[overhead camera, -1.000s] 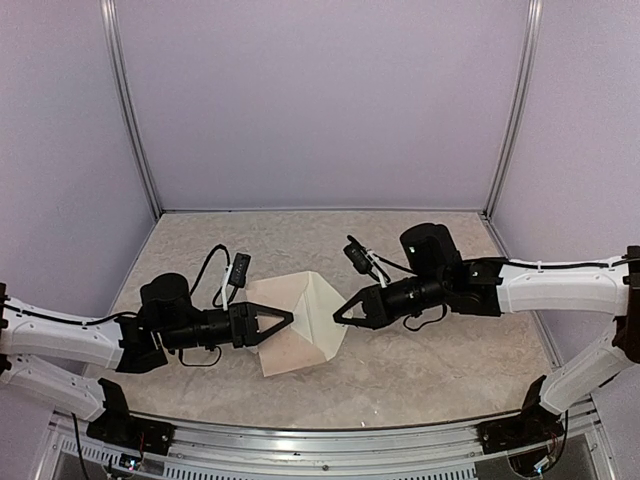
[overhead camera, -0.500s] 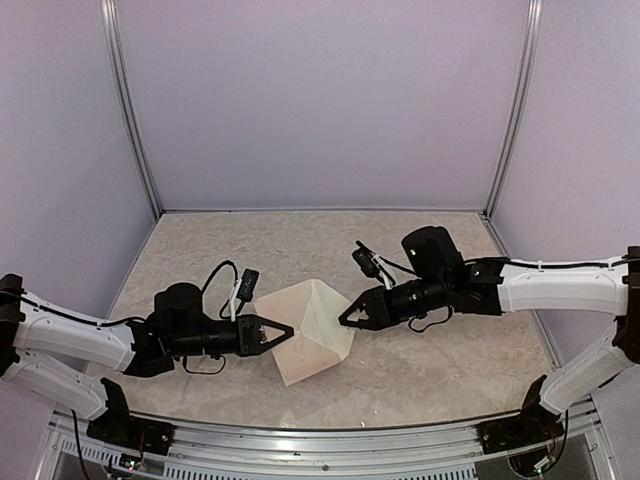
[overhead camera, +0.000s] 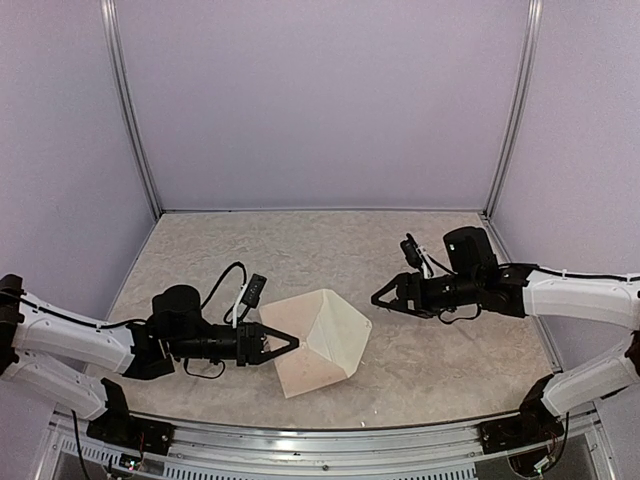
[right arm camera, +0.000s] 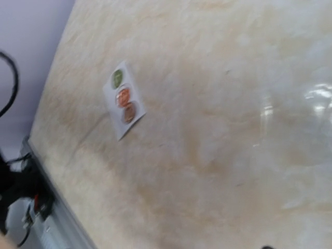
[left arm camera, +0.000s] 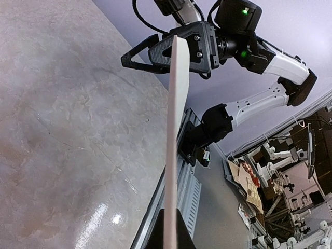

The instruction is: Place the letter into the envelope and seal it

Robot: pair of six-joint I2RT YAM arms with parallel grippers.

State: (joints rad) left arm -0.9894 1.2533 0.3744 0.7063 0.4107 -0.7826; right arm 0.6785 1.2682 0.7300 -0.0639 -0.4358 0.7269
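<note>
The pale cream-pink envelope stands tilted off the table at centre, one flap raised. My left gripper is shut on its left edge. In the left wrist view the envelope appears edge-on, rising from between the dark fingers. My right gripper hangs open to the envelope's right, apart from it, with nothing in it. Its fingers do not show in the right wrist view. The letter is not in view.
A small white strip of round stickers lies flat on the marble table. The metal rail of the near edge runs just below the envelope. Purple walls enclose the table on three sides.
The right gripper opened, let go of the envelope's right corner and drew back to the right. The left gripper shut on the left edge and carried the envelope slightly nearer and to the right.
</note>
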